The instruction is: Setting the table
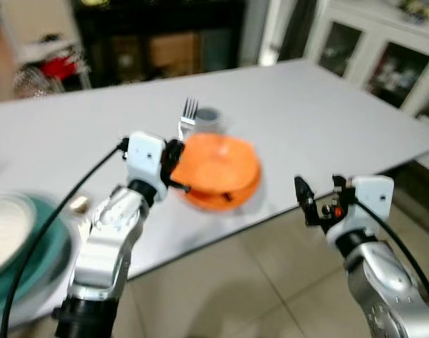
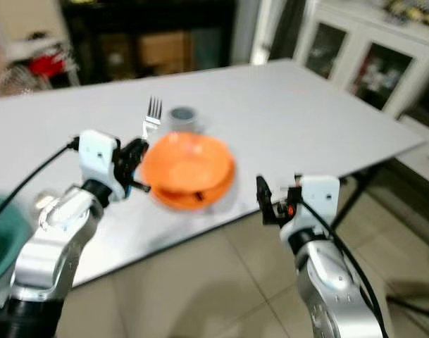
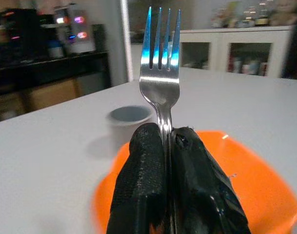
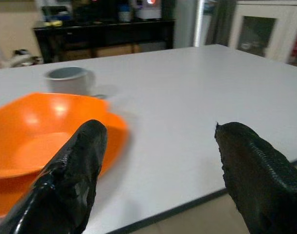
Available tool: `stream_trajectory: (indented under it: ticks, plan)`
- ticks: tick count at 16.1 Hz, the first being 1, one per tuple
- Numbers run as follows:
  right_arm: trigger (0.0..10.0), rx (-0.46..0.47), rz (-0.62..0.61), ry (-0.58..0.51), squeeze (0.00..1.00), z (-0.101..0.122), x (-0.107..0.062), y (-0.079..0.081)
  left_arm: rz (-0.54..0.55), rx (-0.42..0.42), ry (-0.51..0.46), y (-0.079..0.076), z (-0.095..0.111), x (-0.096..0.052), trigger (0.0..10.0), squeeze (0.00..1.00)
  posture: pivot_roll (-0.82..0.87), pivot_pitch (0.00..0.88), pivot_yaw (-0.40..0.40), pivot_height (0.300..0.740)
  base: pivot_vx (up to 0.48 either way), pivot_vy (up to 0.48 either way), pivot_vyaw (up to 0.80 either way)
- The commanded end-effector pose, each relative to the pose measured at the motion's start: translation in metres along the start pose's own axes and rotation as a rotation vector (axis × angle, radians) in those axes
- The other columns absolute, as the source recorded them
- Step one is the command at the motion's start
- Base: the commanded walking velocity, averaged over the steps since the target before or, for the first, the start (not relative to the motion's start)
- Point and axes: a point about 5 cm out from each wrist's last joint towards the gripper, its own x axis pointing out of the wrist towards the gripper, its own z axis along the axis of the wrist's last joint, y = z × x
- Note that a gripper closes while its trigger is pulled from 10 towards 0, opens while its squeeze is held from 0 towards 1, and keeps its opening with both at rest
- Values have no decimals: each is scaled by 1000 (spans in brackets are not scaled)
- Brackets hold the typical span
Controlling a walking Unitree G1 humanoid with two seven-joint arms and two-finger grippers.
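My left gripper is shut on a silver fork, which stands upright with its tines up, just left of an orange bowl. The left wrist view has the fork pinched between the black fingers, above the bowl. That bowl sits on an orange plate near the table's front edge. Behind it stands a small grey cup. My right gripper hangs open past the table edge, to the right of the bowl, holding nothing.
The white table stretches back and right. A teal plate with a white dish sits at the near left. A white cabinet stands at the back right, dark shelving behind. Tiled floor lies below.
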Motion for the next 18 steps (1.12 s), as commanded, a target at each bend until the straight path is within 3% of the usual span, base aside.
stream_trajectory:
  ticks: [1,3,7,8,10,13,15,18]
  plan:
    - [10000,-10,-22,-10,0,3,-2,-5,-24,-1,-12,-6,3,2,10000,0,-202,0,-20,740,398,0,0]
    - [10000,-17,65,50,0,-1,-3,0,-139,62,50,-13,2,15,10000,0,-194,0,-15,740,0,0,0]
    - [10000,-29,154,85,0,-2,-3,3,-225,105,149,-18,1,28,10000,0,-188,0,-12,740,0,0,0]
    - [10000,-29,186,104,0,-2,-3,5,-292,140,189,-20,1,33,10000,0,-188,0,-7,740,0,0,0]
    - [10000,-21,208,111,0,0,-4,5,-320,174,196,-18,6,36,10000,0,-192,0,3,740,0,0,0]
    - [10000,-34,221,123,0,0,-6,4,-332,168,229,-18,7,37,10000,0,-194,0,5,740,0,0,0]
    - [10000,-59,251,178,0,-3,-6,4,-393,171,327,-21,2,37,10000,0,-189,0,0,740,0,0,0]
    - [10000,-80,300,232,0,-7,-8,5,-439,91,479,-29,-5,41,10000,0,-189,0,-2,740,0,0,0]
